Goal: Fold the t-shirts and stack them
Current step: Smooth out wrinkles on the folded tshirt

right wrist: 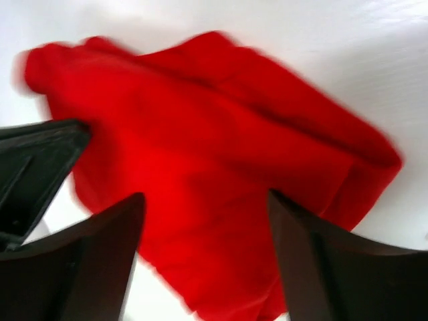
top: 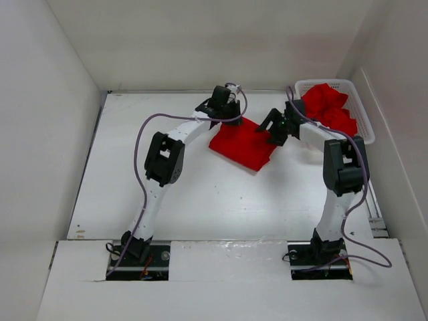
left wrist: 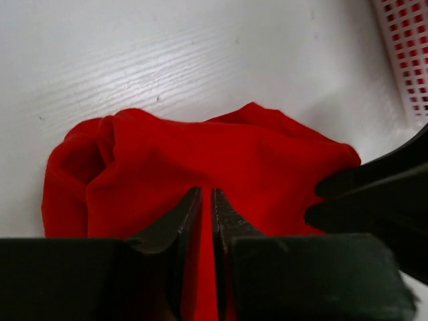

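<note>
A folded red t-shirt (top: 242,143) lies on the white table between my two grippers. My left gripper (top: 223,112) is at the shirt's far left corner. In the left wrist view that gripper (left wrist: 206,192) has its jaws pinched almost together, with a thin strip of the t-shirt (left wrist: 200,154) between them. At the shirt's right edge my right gripper (top: 272,127) hovers just above the cloth. The right wrist view shows this gripper (right wrist: 206,197) wide open over the t-shirt (right wrist: 214,154), holding nothing. More red t-shirts (top: 328,107) lie crumpled in the basket.
A white mesh basket (top: 366,114) stands at the back right against the wall, close behind the right arm, and its corner (left wrist: 408,53) shows in the left wrist view. White walls enclose the table on the left, back and right.
</note>
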Robot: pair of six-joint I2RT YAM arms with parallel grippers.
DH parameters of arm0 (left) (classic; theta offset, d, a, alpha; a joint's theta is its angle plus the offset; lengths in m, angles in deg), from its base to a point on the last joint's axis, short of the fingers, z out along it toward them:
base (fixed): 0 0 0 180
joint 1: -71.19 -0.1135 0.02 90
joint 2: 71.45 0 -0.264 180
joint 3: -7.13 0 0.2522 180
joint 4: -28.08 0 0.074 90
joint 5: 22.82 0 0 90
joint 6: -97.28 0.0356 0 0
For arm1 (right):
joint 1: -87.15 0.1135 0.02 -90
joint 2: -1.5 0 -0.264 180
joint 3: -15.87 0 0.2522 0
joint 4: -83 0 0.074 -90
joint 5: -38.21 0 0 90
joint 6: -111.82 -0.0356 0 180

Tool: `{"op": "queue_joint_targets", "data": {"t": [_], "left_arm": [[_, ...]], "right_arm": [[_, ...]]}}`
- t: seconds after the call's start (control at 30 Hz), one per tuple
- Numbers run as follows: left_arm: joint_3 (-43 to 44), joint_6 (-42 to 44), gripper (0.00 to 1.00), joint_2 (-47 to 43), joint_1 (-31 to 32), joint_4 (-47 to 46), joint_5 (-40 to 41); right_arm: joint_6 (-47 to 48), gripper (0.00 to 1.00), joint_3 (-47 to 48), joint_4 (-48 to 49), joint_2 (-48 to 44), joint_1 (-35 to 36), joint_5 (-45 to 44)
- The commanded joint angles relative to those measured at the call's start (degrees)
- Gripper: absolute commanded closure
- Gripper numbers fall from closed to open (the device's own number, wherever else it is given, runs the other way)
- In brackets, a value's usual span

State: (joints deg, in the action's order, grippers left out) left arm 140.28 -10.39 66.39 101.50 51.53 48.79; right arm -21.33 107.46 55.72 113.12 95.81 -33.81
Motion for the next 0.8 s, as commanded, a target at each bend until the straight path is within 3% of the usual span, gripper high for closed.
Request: {"op": "queue_joint_targets", "data": {"t": [0.0,0.07,0.1,0.13,0.37,0.5,0.57,0.6,0.63,0.73,0.77], "left_arm": [[2.0,-1.0,0.93,1.0,-0.7,-2.8,-2.4],[2.0,-1.5,0.98,2.1,-0.7,-2.8,-2.4],[2.0,-1.5,1.0,2.9,-1.2,-2.8,-1.6],[2.0,-1.5,1.0,2.9,-1.2,-2.8,-1.6],[-2.0,-3.2,1.0,3.9,-1.8,-4.0,-0.2],[-3.9,-4.8,0.97,2.4,-3.0,-4.5,-3.6],[-3.9,-3.4,0.72,-0.4,-3.0,-4.5,-3.1],[-3.9,-2.7,0.3,-1.6,-3.0,-4.5,-2.5],[-3.9,-1.9,0.03,-2.9,-3.0,-4.5,-1.9],[-3.0,1.1,0.0,-7.4,-3.0,-3.4,0.0],[-2.2,1.8,0.0,-8.3,-3.0,-2.7,0.8]], "right_arm": [[-0.3,0.25,0.0,4.0,3.1,-1.2,1.5],[-0.3,0.49,0.0,4.0,4.8,-1.7,1.5],[-0.3,0.67,0.0,4.0,4.8,-1.7,0.8],[-0.3,0.73,0.0,4.0,5.7,-2.2,0.8],[-0.9,0.74,-1.3,4.0,6.9,-2.3,0.1],[0.2,0.74,-0.4,2.5,5.6,-2.3,-0.4],[2.5,0.67,1.0,0.5,3.7,-1.6,-2.4],[3.5,0.61,2.8,-0.5,2.9,-0.2,-3.0],[5.3,0.46,3.8,-2.7,1.0,0.4,-3.9],[6.6,0.26,6.8,-4.8,-2.3,2.8,-6.2],[6.6,0.16,6.8,-4.8,-4.7,2.8,-6.2]]}}
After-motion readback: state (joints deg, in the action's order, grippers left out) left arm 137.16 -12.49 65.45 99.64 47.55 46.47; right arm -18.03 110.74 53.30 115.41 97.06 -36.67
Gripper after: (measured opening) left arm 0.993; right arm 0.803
